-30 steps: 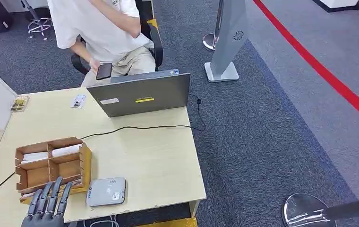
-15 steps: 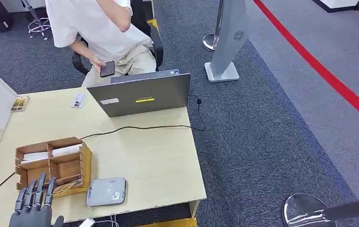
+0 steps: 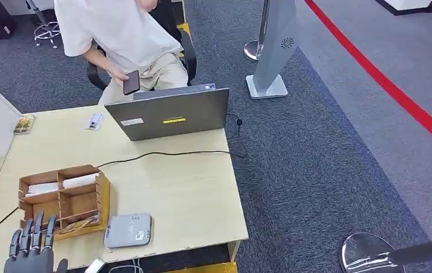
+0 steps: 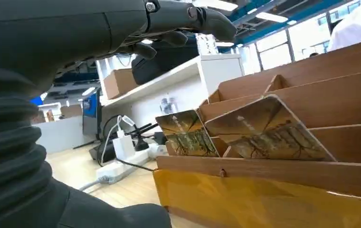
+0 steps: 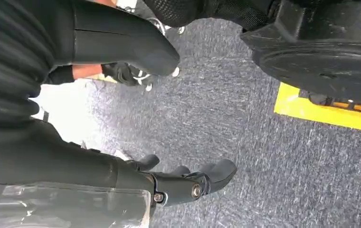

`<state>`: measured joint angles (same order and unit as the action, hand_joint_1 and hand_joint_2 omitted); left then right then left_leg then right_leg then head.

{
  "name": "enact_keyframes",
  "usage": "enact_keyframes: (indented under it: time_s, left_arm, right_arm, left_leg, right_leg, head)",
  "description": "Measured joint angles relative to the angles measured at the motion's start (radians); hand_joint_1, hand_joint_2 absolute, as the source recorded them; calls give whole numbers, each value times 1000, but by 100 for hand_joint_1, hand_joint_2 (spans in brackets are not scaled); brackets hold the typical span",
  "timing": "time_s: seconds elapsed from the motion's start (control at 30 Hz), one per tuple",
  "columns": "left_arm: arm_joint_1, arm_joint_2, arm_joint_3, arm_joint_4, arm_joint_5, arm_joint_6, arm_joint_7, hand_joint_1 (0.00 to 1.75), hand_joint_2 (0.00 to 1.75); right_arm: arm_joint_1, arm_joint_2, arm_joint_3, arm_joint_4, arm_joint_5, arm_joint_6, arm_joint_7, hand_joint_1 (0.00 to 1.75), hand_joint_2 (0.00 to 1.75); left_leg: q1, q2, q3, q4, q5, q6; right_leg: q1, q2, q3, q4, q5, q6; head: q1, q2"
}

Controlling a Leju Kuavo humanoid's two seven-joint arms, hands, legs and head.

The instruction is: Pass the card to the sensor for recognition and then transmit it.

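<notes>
The pick-up is not yet done: the left hand (image 3: pixel 30 250), fingers spread and holding nothing, hovers at the lower left of the frame just before the box (image 3: pixel 103 196). Next it must pinch a card (image 4: pixel 267 130), brown-patterned and leaning in the front slot. The right hand (image 5: pixel 121 118) hangs loosely spread, holding nothing.

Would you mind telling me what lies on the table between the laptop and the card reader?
In the head view, only a black cable crosses the bare tabletop between the laptop and the card reader.
</notes>
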<state>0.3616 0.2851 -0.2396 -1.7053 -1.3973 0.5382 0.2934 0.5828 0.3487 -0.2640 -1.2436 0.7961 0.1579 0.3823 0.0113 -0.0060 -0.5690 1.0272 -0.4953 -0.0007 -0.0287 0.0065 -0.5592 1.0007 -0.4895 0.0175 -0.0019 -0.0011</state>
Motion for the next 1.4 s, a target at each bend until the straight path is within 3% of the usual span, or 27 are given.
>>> enact_keyframes:
  time_s: [0.23,0.67,0.97,1.4]
  left_arm:
    - [-66,-74,53,146,-58,136,-105,0,175]
    - [-121,-148,70,225,-95,150,-179,0,175]
    - [-174,-200,30,244,-116,150,-162,0,175]
    - [-217,-203,17,245,-104,133,-123,0,175]
  right_arm:
    - [-7,0,-12,7,33,11,-31,0,175]
    - [-22,0,-18,28,52,10,-47,0,175]
    - [-38,0,-18,49,54,-4,-54,0,175]
    - [-41,0,-21,62,71,-2,-54,0,175]
  left_leg:
    - [0,-1,1,0,0,0]
    - [0,-1,1,0,0,0]
    - [0,-1,1,0,0,0]
    - [0,-1,1,0,0,0]
  right_leg:
    - [0,-1,1,0,0,0]
    - [0,-1,1,0,0,0]
    - [0,0,1,0,0,0]
    - [0,0,1,0,0,0]
  head:
    - [0,0]
    - [0,0]
    - [0,0]
    - [0,0]
